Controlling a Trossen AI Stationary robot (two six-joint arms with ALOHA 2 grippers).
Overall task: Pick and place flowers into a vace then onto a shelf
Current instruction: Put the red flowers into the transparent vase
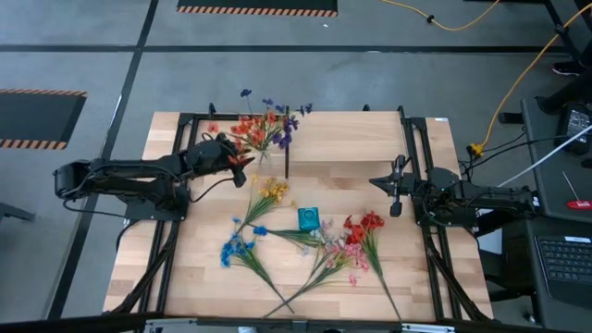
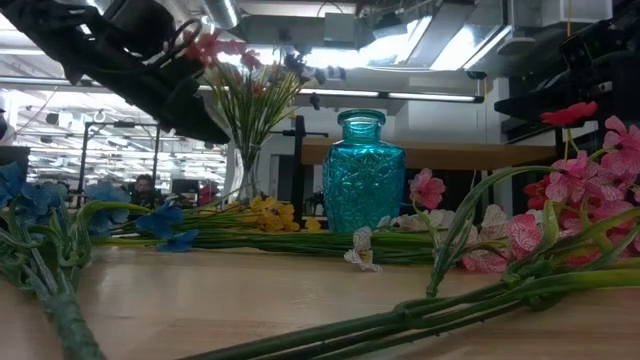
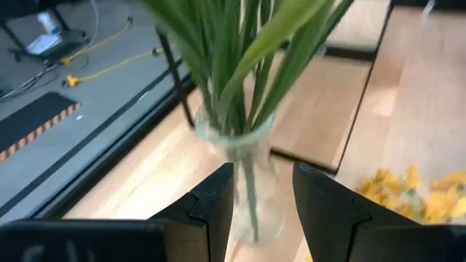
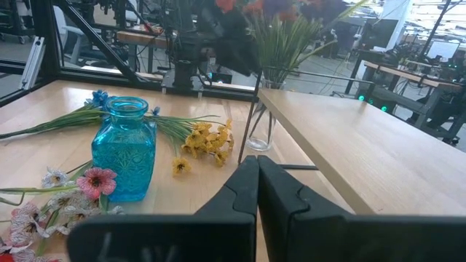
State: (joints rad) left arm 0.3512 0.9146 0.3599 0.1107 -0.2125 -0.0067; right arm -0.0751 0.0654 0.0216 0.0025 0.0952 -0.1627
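Note:
A clear glass vase (image 3: 244, 156) holds a bunch of flowers (image 1: 264, 129) and stands with its base on the table by the shelf's (image 1: 370, 139) left corner. My left gripper (image 3: 263, 171) is open, pointing at the vase's neck from the table's left. Its fingers stop just short of the glass, which shows in the gap between them. A teal glass vase (image 1: 308, 219) stands mid-table. Loose yellow (image 1: 271, 192), blue (image 1: 236, 248) and red and pink flowers (image 1: 356, 239) lie around it. My right gripper (image 1: 396, 190) waits shut at the table's right.
The shelf's thin black leg (image 4: 253, 120) stands right beside the clear vase. Long green stalks (image 1: 277, 287) cross the table's near half. Black frame rails (image 1: 171, 240) run along both side edges. Bare wood lies between the yellow flowers and the shelf.

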